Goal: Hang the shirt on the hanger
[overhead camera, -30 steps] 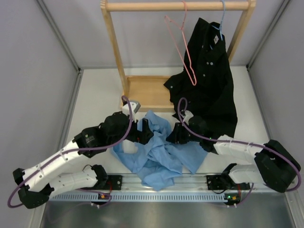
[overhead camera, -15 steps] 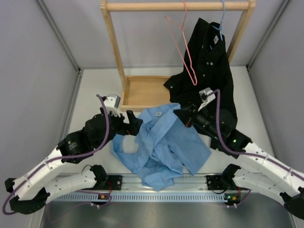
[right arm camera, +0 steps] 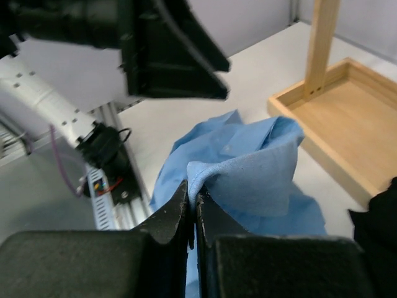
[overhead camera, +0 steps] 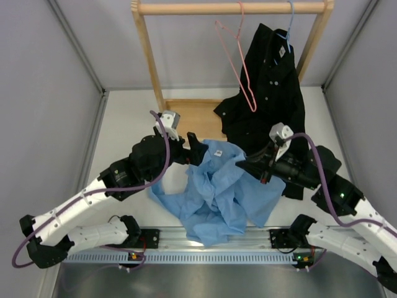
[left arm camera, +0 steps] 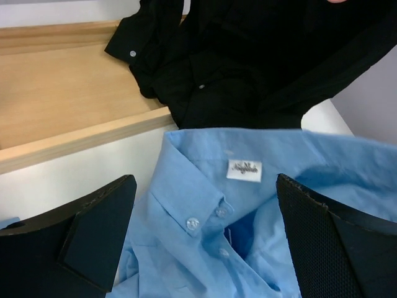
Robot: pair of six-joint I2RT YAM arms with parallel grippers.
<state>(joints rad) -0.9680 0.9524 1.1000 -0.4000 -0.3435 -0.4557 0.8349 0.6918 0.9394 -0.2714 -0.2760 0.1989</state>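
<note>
Blue shirt (overhead camera: 217, 189) has slackened; L end effector (left arm camera: 205, 183) wide over collar (left arm camera: 186, 164), R end effector (right arm camera: 192, 189) pinching it, so regrasp next.

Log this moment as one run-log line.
left end effector: open, facing shirt collar | right end effector: shut on shirt fold | hanger: hanging on rail, bare

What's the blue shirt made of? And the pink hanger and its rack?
The shirt looks like thin matte cloth; it crumples into soft wrinkles. The pink hanger seems thin wire, maybe coated: very slim, bent. The rack looks like pale unpainted wood.
</note>
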